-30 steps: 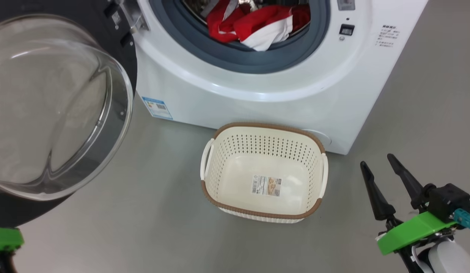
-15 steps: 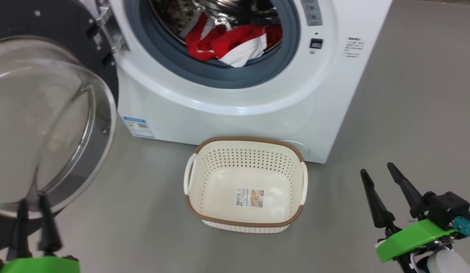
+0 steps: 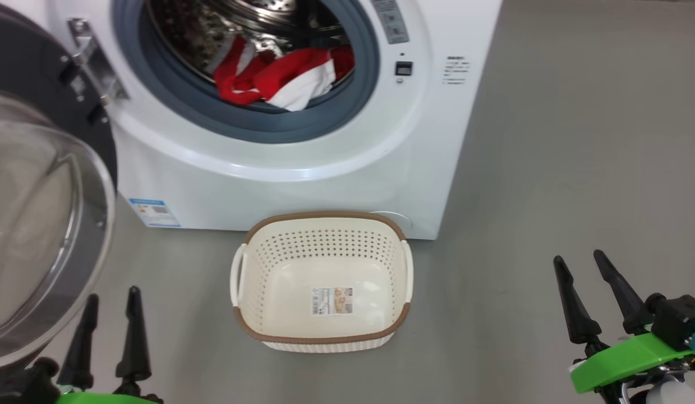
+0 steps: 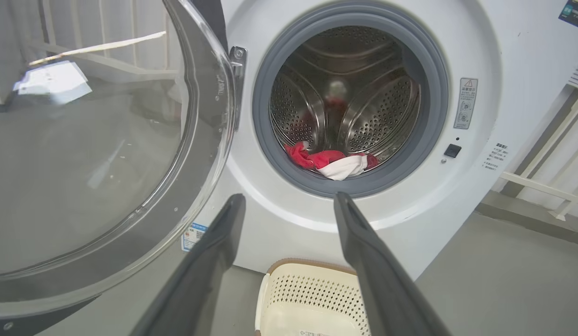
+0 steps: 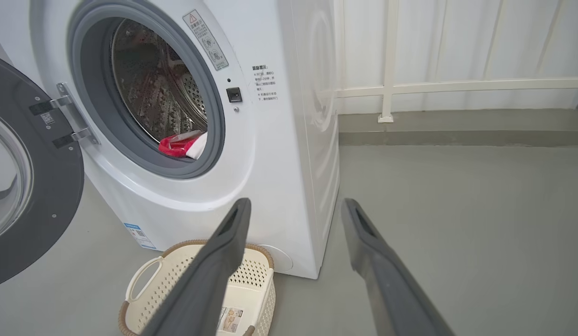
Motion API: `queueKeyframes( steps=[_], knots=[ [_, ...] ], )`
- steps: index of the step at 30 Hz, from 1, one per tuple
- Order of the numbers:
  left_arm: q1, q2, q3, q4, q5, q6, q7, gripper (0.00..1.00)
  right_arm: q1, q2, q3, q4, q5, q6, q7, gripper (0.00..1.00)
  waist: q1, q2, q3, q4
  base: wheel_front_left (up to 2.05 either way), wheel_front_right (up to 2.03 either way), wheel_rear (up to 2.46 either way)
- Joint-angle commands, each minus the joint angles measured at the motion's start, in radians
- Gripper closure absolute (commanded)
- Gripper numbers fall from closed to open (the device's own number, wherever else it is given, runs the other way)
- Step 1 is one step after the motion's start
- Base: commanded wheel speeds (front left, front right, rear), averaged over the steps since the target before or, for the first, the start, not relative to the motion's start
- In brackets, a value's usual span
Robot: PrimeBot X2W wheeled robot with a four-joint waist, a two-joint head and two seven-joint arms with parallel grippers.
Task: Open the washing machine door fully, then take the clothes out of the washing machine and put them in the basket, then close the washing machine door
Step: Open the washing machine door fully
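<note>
1. Two claws sit low in my head view, both with jaws apart and holding nothing: the left claw at the lower left, the right claw at the lower right.
2. One heap of the clothes lies inside the washing machine. It rests on the bottom of the drum right at the front, with a white fold draped onto the grey rubber ring. I cannot tell how many garments are in the heap.
3. What I steer by: the heap is ahead of and above both claws, and its long axis runs side to side across the drum mouth. In the left wrist view it sits almost dead ahead, just above the gap between the fingers. In the right wrist view it lies well off to the left of the fingers. I judge the left arm nearer and better lined up.
4. One washing machine door hangs swung out on the left, its glass bowl just beside the left claw. It looks wide enough open to me, but I would keep clear of it when reaching in.
5. One basket stands on the floor, close against the washer's front, below the drum mouth and between the claws, with no clothes in it yet.
</note>
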Motion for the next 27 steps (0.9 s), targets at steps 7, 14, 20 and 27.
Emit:
queueKeyframes(
  steps=[7, 14, 20, 27],
  knots=[
    [0.001, 0.037, -0.037, -0.067, -0.002, 0.001, -0.005, 0.00, 0.013, -0.013, -0.020, -0.037, -0.003, 0.006, -0.009, 0.00, 0.0000, 0.0000, 0.015, -0.075, 0.00, 0.00, 0.00],
    [0.001, 0.047, -0.085, -0.090, -0.016, 0.001, -0.005, 0.00, 0.021, -0.011, -0.045, -0.045, -0.004, 0.006, -0.009, 0.00, 0.0000, 0.0000, 0.018, -0.112, 0.00, 0.00, 0.00],
    [0.002, 0.048, -0.110, -0.111, -0.032, 0.001, -0.005, 0.00, 0.030, -0.007, -0.062, -0.052, -0.002, 0.006, -0.009, 0.00, 0.0000, 0.0000, 0.019, -0.128, 0.00, 0.00, 0.00],
    [0.001, 0.059, -0.133, -0.129, -0.029, 0.001, -0.005, 0.00, 0.039, -0.005, -0.087, -0.057, -0.007, 0.006, -0.009, 0.00, 0.0000, 0.0000, 0.020, -0.137, 0.00, 0.00, 0.00]
  ],
)
